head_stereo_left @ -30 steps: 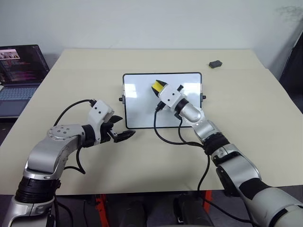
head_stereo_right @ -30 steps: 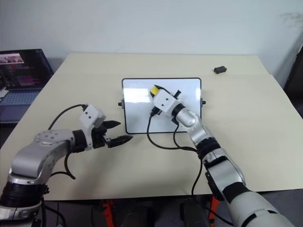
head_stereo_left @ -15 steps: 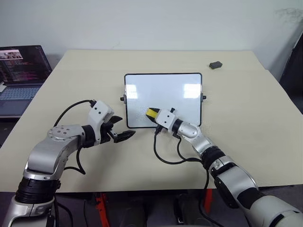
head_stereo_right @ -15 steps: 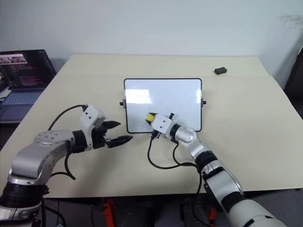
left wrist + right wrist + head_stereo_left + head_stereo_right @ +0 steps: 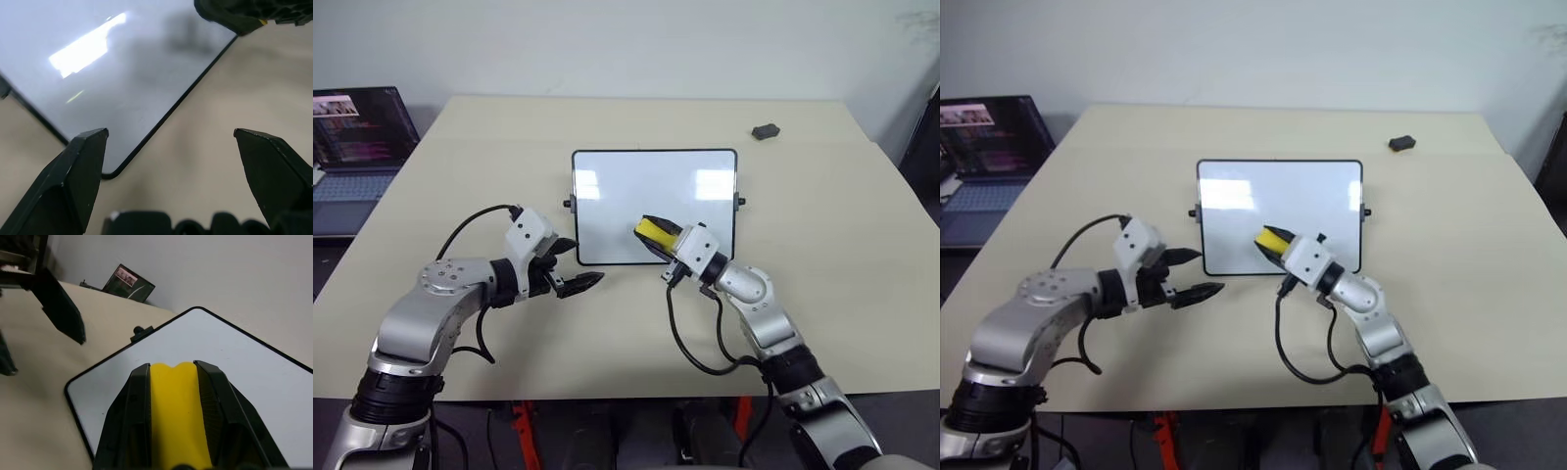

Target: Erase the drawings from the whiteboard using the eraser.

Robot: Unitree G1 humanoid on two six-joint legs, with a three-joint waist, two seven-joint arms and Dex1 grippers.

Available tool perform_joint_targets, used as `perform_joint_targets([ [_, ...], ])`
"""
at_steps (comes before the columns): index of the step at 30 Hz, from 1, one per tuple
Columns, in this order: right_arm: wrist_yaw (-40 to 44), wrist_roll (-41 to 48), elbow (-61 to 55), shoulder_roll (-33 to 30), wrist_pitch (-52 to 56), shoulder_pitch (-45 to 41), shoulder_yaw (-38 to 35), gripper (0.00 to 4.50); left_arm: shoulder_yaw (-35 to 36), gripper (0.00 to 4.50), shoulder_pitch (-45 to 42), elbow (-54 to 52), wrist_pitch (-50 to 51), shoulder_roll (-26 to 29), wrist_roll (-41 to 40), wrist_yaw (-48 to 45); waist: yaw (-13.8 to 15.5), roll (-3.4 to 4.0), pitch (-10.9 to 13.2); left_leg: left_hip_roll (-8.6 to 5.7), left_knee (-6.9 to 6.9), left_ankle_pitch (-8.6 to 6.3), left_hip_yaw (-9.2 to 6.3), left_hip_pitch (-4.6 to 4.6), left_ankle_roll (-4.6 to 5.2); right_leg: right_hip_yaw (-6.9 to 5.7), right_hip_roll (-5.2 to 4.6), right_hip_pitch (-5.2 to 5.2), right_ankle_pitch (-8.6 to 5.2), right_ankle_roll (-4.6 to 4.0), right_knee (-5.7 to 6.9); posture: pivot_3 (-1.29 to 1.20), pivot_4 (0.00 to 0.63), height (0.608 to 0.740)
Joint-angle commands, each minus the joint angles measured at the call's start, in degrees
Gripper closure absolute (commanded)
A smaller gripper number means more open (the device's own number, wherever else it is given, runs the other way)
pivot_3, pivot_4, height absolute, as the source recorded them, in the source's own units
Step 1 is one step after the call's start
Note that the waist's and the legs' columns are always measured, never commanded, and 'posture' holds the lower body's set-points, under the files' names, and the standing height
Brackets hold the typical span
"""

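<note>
Eraser (image 5: 654,231): yellow block, clamped between the fingers of the right gripper (image 5: 659,238), long axis in line with the fingers, tip aimed away from the robot and toward its left. Poised over the near edge of the whiteboard (image 5: 646,186), just inside the frame; contact with the surface cannot be told.

Whiteboard: propped up on the bench (image 5: 822,235), long side across the robot's front, extending away from the eraser tip. Surface reads white and glossy; drawings cannot be made out at this moment. Judged near completion or complete, subject to closer inspection.

Right arm: nearer to the board, forearm low over the bench, bent in toward the body, cable looped beneath.

Left gripper (image 5: 570,277): fingers spread wide, holding nothing, level and pointed at the board's near left corner, just beside it, apart from the frame.

Any further stroke: outward from the near edge, across the board.
</note>
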Motion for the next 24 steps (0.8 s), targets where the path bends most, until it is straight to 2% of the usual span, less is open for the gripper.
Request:
perform_joint_targets([
  [1,-4.93,6.64,-16.26,0.89,13.81,6.43,-6.73,3.53,-0.7,0.0,-1.37,-3.72,-2.19,-0.42,-1.66,-2.3,0.34,0.01,0.01,0.0,0.01,0.0,0.0,0.0,0.0,0.0,0.0,0.0,0.0,0.0,0.01,0.0,0.15,0.74],
  [6,-10.96,10.54,-25.03,-0.44,30.65,13.13,-16.15,3.53,-5.58,0.0,-7.43,-2.17,-6.38,-2.14,-0.08,-5.56,0.69,0.0,0.0,-0.06,0.1,0.03,0.02,0.09,0.02,-0.01,-0.01,0.13,-0.02,0.06,0.01,0.0,0.15,0.74],
  [12,-16.79,11.98,-30.11,-1.75,46.42,16.65,-22.68,3.53,-12.76,0.0,-14.33,5.23,-11.95,-5.71,2.13,-12.11,0.33,0.03,0.01,-0.05,0.07,0.06,0.12,0.22,0.05,0.05,0.06,0.23,-0.13,0.24,0.02,0.0,0.15,0.74],
  [15,-19.72,11.25,-29.6,-2.11,48.61,16.45,-25.93,3.53,-16.38,0.0,-17.24,8.51,-13.83,-7.91,3.72,-14.96,0.38,0.03,0.01,-0.06,0.05,0.05,0.16,0.19,0.05,0.07,0.07,0.2,-0.11,0.21,0.0,0.0,0.15,0.74],
  [19,-21.97,12.36,-25.05,-3.29,51.35,13.66,-31.44,3.53,-21.46,0.0,-23.42,14.35,-17.44,-14.42,6.6,-17.42,0.56,0.02,0.01,-0.12,0.1,0.05,0.15,0.11,0.06,0.03,0.1,0.19,-0.1,0.21,-0.02,0.0,0.15,0.74],
  [24,-21.81,14.74,-22.66,-3.52,53.94,12.44,-34.05,3.53,-24.64,0.0,-25.57,15.04,-18.65,-19.1,7.79,-19.26,0.23,0.04,0.01,-0.09,0.07,0.04,0.2,0.1,0.08,0.13,0.31,0.18,-0.04,0.17,-0.04,0.0,0.15,0.74],
])
